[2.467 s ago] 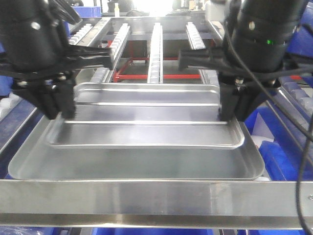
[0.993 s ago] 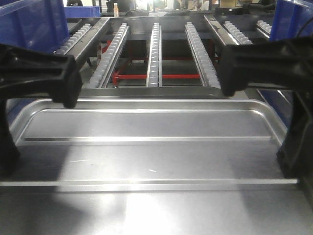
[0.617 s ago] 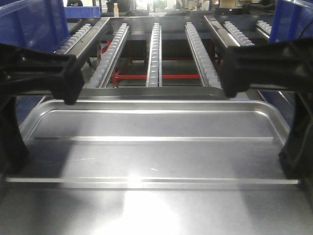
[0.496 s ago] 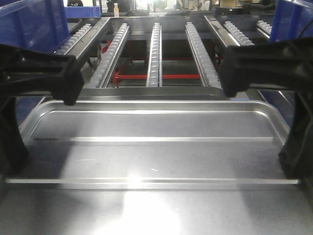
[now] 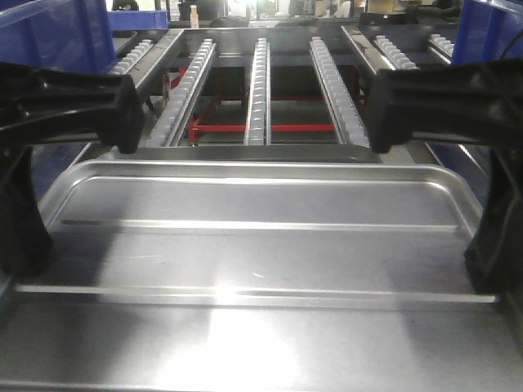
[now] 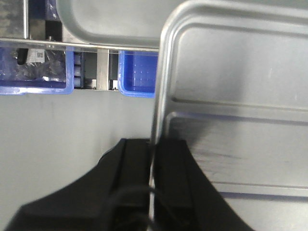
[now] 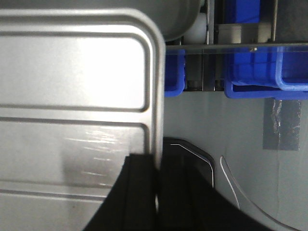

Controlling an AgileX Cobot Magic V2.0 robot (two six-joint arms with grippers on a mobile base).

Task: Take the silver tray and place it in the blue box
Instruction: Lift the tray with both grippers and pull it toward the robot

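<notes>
The silver tray (image 5: 261, 253) fills the lower front view, lifted and level, its two long ridges running across its floor. My left gripper (image 6: 153, 149) is shut on the tray's left rim, one finger on each side of the edge, with the tray floor (image 6: 240, 96) to its right. My right gripper (image 7: 158, 166) is shut on the right rim in the same way, beside the tray floor (image 7: 72, 72). In the front view the black arms frame the tray at left (image 5: 20, 237) and right (image 5: 490, 245). The blue box is out of view.
Roller conveyor rails (image 5: 260, 90) run away beyond the tray. Blue crate walls stand at top left (image 5: 57, 37) and top right (image 5: 490, 28). A larger plain silver tray (image 6: 120, 19) lies on the shelf, above small blue bins (image 6: 137, 74) (image 7: 267, 72). Grey floor lies below.
The tray has come up off the larger plain tray and close to the camera. In the last half second it edged a little further up in the picture, both grippers still holding it.
</notes>
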